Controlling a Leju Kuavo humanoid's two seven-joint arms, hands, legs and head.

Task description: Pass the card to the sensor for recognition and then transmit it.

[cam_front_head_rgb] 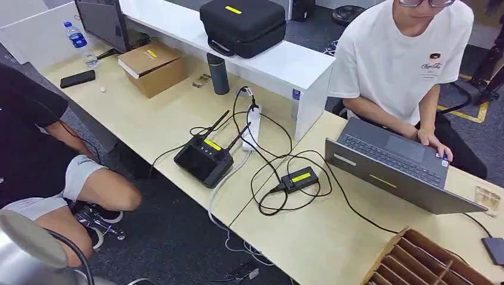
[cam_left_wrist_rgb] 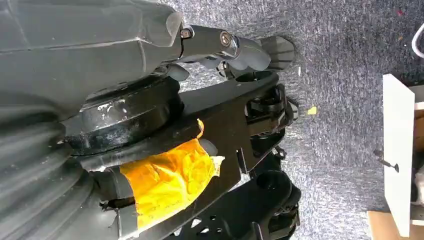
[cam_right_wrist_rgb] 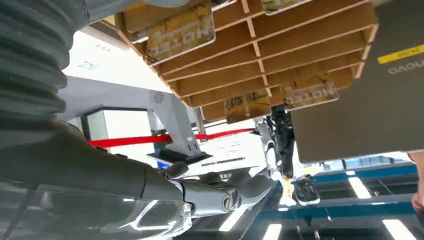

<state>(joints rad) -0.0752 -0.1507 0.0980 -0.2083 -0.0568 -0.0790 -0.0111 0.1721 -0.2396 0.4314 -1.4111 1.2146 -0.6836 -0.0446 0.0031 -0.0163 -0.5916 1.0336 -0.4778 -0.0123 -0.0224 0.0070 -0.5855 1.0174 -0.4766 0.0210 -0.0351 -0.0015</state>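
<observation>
Left hand [cam_left_wrist_rgb: 235,50] hangs low over grey carpet, fingers loosely extended, holding nothing, likely parked. Right hand [cam_right_wrist_rgb: 225,192] is raised, fingers partly curled, nothing visibly in them; its wrist view looks across at the brown slotted wooden card rack [cam_right_wrist_rgb: 270,55] ahead of the fingers. Same rack [cam_front_head_rgb: 425,261] sits on the light wooden counter [cam_front_head_rgb: 178,119], beside a grey laptop [cam_front_head_rgb: 395,163]. Card itself: cannot tell, probably in a rack slot. Small black reader box with yellow label [cam_front_head_rgb: 299,179], maybe the sensor, lies well apart.

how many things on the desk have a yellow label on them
5: the black case on the white shelf, the cardboard box, the controller, the small black box and the laptop. More may sit beyond the frame.
</observation>
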